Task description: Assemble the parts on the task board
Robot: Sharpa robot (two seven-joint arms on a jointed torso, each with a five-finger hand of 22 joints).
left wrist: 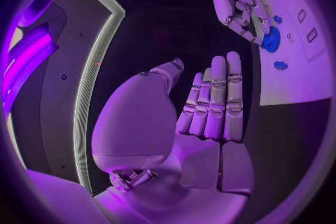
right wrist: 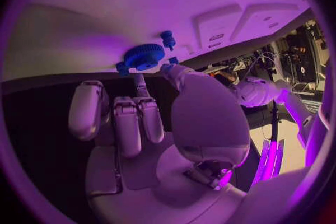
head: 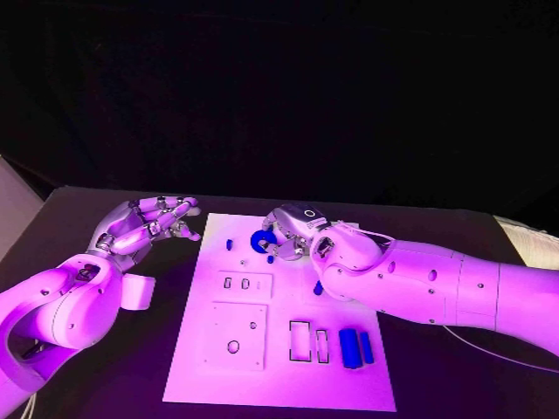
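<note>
The white task board (head: 279,367) lies in the middle of the black table. A blue gear (head: 262,242) sits at the board's far end. My right hand (head: 299,234) reaches over that end and pinches the gear (right wrist: 144,56) between its thumb and a fingertip (right wrist: 142,83), low over the board (right wrist: 140,5). The left wrist view shows the same grip of my right hand (left wrist: 238,0) on the gear (left wrist: 271,39). My left hand (head: 148,225) hovers beside the board's far left corner, fingers straight (left wrist: 213,101) and holding nothing.
A small blue peg (head: 230,244) stands left of the gear. Two blue cylinders (head: 354,346) lie at the board's near right, beside rectangular slots (head: 310,340). Another blue piece (head: 317,287) peeks from under my right forearm. A raised square block (head: 234,336) has holes.
</note>
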